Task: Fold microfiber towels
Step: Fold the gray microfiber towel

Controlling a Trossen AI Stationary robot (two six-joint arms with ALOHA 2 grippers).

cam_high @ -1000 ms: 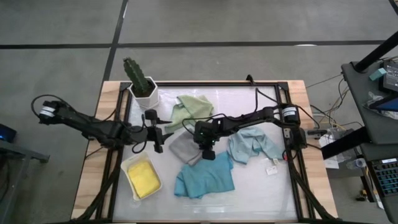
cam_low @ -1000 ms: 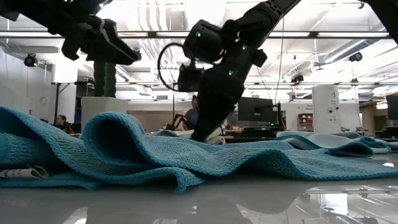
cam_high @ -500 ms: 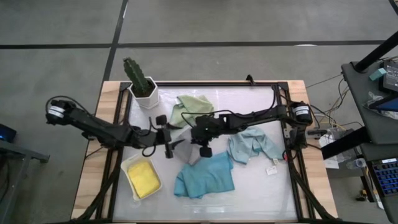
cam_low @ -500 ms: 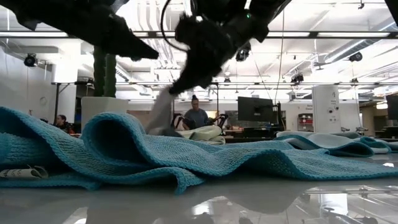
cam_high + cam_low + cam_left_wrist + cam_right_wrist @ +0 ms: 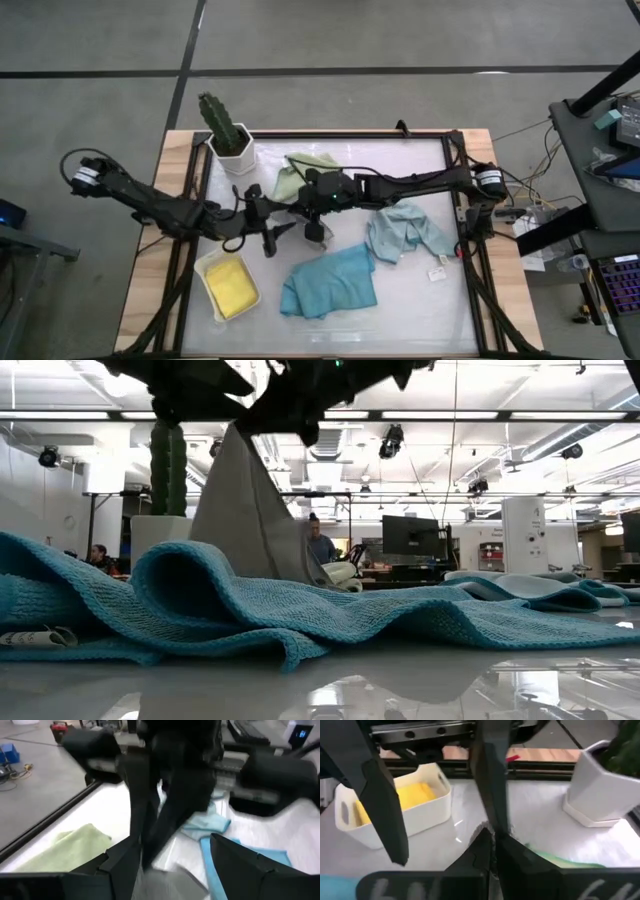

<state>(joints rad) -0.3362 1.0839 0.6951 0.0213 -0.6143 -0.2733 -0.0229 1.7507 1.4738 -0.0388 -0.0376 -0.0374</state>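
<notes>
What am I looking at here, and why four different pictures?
It is a two-armed robot at a table. One camera looks straight down, one sits at table height, and one rides on each wrist. The right claw is shut on the grey towel and lifts it, so that it hangs like a tent in the table-height picture. The left claw is open just beside it. On the table lie a teal towel, a pale blue towel and a sage green towel. A yellow towel sits in a white tray, and a potted cactus stands at the back.
</notes>
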